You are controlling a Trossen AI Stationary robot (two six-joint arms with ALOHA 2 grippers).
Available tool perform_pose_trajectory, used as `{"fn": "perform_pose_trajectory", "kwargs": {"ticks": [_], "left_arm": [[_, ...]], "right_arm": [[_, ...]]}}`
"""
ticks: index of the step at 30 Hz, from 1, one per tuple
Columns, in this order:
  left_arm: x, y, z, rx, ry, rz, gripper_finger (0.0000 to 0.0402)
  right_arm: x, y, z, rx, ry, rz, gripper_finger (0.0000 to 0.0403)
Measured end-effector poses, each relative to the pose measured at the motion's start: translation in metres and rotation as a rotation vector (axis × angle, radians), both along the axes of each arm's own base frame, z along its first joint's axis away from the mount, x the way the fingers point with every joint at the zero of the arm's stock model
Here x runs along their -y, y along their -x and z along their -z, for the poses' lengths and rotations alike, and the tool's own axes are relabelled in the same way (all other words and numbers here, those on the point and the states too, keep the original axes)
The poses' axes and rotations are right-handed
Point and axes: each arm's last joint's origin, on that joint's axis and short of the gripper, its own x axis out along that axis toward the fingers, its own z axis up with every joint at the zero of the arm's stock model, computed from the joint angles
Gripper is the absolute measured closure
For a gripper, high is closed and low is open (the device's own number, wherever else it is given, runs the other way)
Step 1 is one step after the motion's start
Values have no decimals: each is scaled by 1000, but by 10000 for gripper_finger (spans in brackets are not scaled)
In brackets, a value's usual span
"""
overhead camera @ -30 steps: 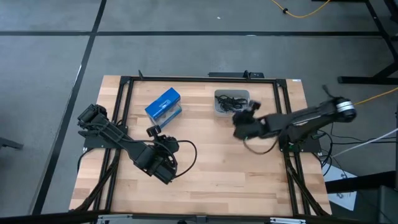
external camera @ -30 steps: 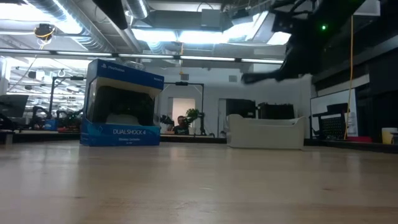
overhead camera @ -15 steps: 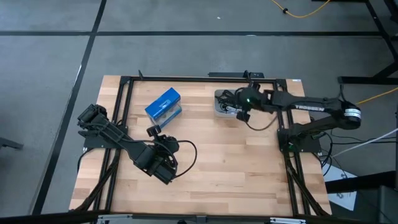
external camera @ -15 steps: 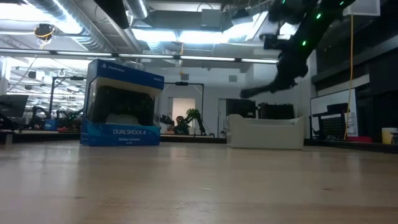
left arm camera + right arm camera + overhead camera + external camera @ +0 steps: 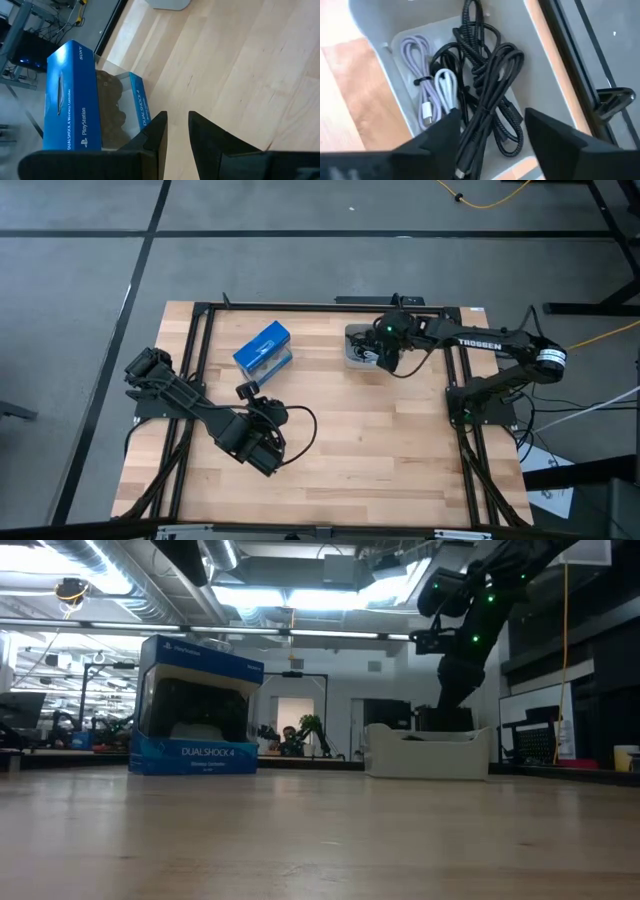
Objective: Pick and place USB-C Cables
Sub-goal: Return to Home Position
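Gray bin (image 5: 351, 333) sits at the far edge of the desk (image 5: 400, 455), a little to the right of the blue box (image 5: 264, 348) and apart from it. All the cables (image 5: 487, 95) lie inside the bin in a loose heap. Several black ones are twisted together, and a pale white one (image 5: 427, 85) is folded up beside them, near one wall. The right arm (image 5: 470, 343) reaches across from the right side, and its end hangs over the bin. The right jaws are wide apart and point down at the heap, with black cable showing between them. They may be just above the cables, but I cannot tell if they touch. They grip nothing. The left arm (image 5: 190, 405) is held well above the near left part of the desk, well apart from the bin. The left jaws are almost together, with a thin gap, and hold nothing. They point toward the box.
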Motion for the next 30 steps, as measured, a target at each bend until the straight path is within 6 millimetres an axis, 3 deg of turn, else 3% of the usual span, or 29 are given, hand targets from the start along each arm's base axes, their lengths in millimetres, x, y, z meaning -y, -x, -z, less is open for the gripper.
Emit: {"fn": "perform_pose_trajectory", "kwargs": {"ticks": [6, 16, 19, 24, 30], "left_arm": [[0, 0, 0, -2, 2, 0, 331], [4, 2, 4, -104, 160, 9, 331], [6, 0, 4, -87, 175, 15, 331], [6, -4, 3, -85, 155, 66, 331], [4, 0, -4, -86, 120, 120, 331]], "right_arm": [[-2, 4, 2, -59, -10, -13, 135], [-16, 25, -3, -280, -165, 121, 129], [-22, 33, -2, -313, -292, 191, 129], [-41, 30, -13, -180, -468, 48, 128], [-81, 49, -51, 19, -468, -95, 128]]}}
